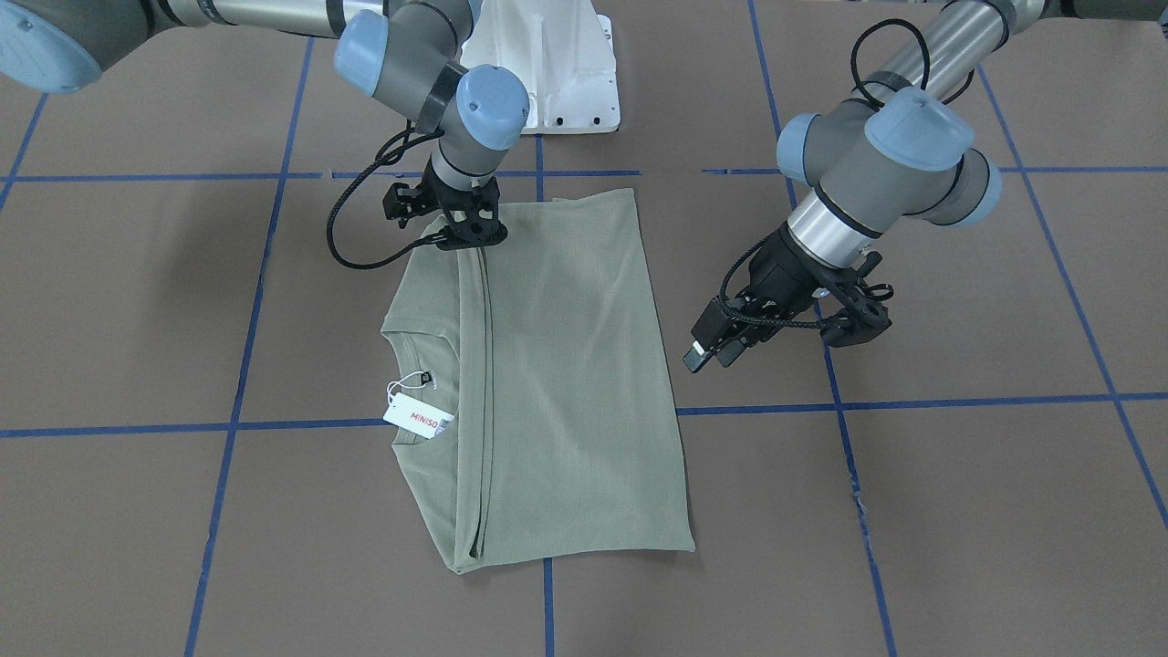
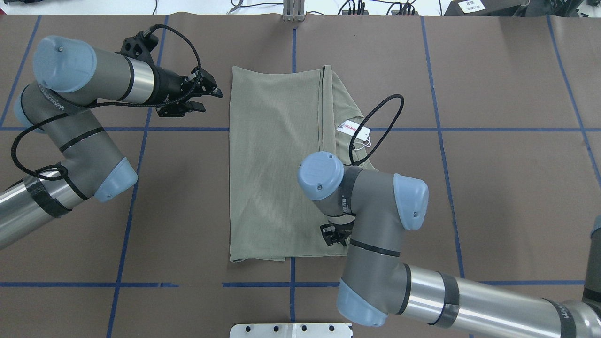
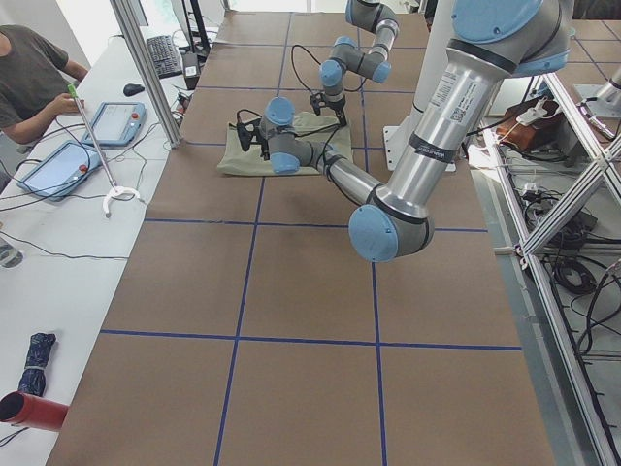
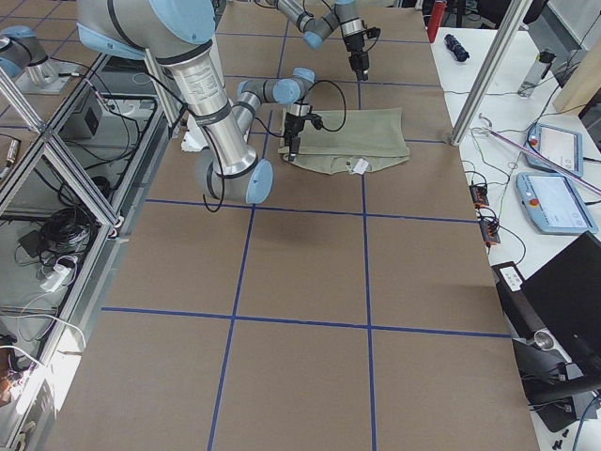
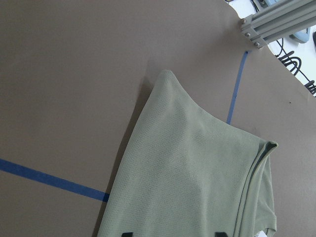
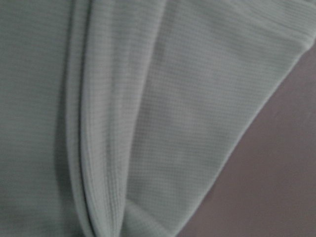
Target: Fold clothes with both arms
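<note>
Shirt (image 1: 566, 383), sage-green and ribbed, lies flat on the brown table (image 1: 958, 511) just in front of the white pedestal base (image 1: 566, 73). It is folded into a long rectangle whose short edges face toward and away from the base. A raised fold ridge (image 1: 484, 365) runs the length of the rectangle. The collar (image 1: 394, 342) lies on the side beyond that ridge, with the white "MINISO" hang tag (image 1: 418, 417) spilling over it and resting partly on the table.

The right gripper (image 1: 470, 235) slants down at the short edge of the shirt nearest the base, right at the end of the ridge. It is on or just above the cloth. Its wrist camera shows only blurred knit folds and a strip of table, with no fingertips in sight, but its jaws are spread wide.

The left gripper (image 1: 710, 354) hangs tilted over bare table, just off the shirt's long edge on the side away from the collar, and farther from the base than the right gripper. Its fingertips (image 5: 127, 233) stand well apart with nothing between them, and it is clear of the cloth.

Blue tape lines (image 1: 912, 401) cross the table; one passes under the shirt.
</note>
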Robot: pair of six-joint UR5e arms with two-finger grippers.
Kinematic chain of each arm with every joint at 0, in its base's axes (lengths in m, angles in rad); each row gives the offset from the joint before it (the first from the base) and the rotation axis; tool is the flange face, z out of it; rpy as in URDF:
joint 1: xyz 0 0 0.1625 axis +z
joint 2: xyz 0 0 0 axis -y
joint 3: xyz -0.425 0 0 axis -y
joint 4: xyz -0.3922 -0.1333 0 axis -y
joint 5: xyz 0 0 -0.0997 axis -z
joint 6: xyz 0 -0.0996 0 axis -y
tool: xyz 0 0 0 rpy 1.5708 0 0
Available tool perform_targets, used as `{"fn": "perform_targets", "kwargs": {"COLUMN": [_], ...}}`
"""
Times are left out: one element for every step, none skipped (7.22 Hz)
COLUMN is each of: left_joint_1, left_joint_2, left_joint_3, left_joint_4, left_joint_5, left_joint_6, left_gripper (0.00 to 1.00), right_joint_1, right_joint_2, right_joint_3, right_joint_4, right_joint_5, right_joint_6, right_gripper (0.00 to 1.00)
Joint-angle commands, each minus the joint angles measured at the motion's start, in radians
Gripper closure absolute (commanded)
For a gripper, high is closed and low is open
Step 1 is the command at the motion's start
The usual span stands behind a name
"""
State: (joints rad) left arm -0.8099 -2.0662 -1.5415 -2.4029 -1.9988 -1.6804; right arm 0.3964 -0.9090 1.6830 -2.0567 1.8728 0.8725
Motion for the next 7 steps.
{"fn": "perform_targets", "kwargs": {"left_joint_1": [0.0, 0.0, 0.0, 0.0, 0.0, 0.0, 0.0], "left_joint_2": [-0.002, -0.002, -0.002, -0.002, -0.002, -0.002, 0.0], "left_joint_3": [-0.002, -0.003, -0.008, -0.008, -0.009, -0.009, -0.009], "left_joint_4": [0.001, 0.001, 0.001, 0.001, 0.001, 0.001, 0.001], "left_joint_5": [0.0, 0.0, 0.002, 0.002, 0.002, 0.002, 0.0], "left_joint_6": [-0.001, -0.001, -0.001, -0.001, -0.001, -0.001, -0.001], "left_gripper": [0.37, 0.37, 0.37, 0.37, 0.37, 0.37, 0.37], "right_joint_1": [0.067, 0.065, 0.064, 0.053, 0.053, 0.073, 0.085], "right_joint_2": [-0.158, -0.273, -0.3, -0.28, -0.205, -0.1, -0.009], "right_joint_3": [0.128, 0.236, 0.266, 0.262, 0.221, 0.157, 0.082], "right_joint_4": [-0.007, -0.008, -0.008, -0.007, 0.006, 0.009, 0.054], "right_joint_5": [-0.001, -0.006, -0.015, -0.012, -0.02, -0.026, -0.027], "right_joint_6": [-0.096, -0.093, -0.081, -0.079, -0.058, -0.05, -0.049], "right_gripper": [0.0, 0.0, 0.0, 0.0, 0.0, 0.0, 0.0]}}
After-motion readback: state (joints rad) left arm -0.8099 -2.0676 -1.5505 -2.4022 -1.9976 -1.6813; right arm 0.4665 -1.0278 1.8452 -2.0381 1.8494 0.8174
